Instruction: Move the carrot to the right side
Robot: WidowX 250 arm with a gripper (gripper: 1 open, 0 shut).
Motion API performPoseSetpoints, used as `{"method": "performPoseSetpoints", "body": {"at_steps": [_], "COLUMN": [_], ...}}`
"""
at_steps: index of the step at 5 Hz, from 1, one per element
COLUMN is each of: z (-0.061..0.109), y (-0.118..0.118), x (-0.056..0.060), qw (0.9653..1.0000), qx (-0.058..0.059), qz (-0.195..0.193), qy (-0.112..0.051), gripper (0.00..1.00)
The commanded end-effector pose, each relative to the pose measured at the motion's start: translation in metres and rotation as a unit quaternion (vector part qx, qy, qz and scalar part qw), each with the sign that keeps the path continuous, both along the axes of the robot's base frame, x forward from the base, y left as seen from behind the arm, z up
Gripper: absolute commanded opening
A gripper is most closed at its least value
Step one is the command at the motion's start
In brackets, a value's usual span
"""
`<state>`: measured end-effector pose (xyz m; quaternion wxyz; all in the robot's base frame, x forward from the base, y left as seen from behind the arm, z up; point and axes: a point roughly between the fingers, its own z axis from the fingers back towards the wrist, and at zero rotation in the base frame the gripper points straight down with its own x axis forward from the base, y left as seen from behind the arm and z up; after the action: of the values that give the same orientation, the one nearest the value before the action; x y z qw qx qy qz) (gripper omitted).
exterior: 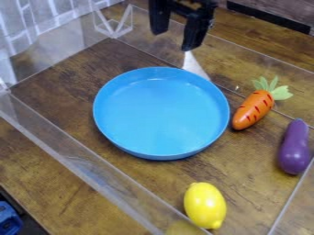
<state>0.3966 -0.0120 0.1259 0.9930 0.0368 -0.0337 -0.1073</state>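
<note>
The gripper [179,26] hangs at the far edge with its jaws released and empty, while the carrot [255,106] lies right of the blue plate [123,128] on the desk [61,92].

A plate [161,113] lies in the middle of the table [73,69]. The carrot [255,106] lies just beside its right rim, leafy top toward the back edge. The eggplant [293,147] lies near the right edge, the lemon [205,204] near the front edge. The gripper [179,25] hangs above the back edge, behind the plate.
</note>
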Motion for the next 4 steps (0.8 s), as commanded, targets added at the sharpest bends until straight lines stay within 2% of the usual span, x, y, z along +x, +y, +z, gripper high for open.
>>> {"method": "performPoseSetpoints", "body": {"at_steps": [1, 4], "z": [0.026, 0.002], "y": [-0.009, -0.019], "x": [0.007, 0.005], "qw": [0.9994, 0.9994], "qx": [0.0, 0.001], "qz": [0.005, 0.002], "qy": [-0.033, -0.033], "gripper": [1.0, 1.0]}}
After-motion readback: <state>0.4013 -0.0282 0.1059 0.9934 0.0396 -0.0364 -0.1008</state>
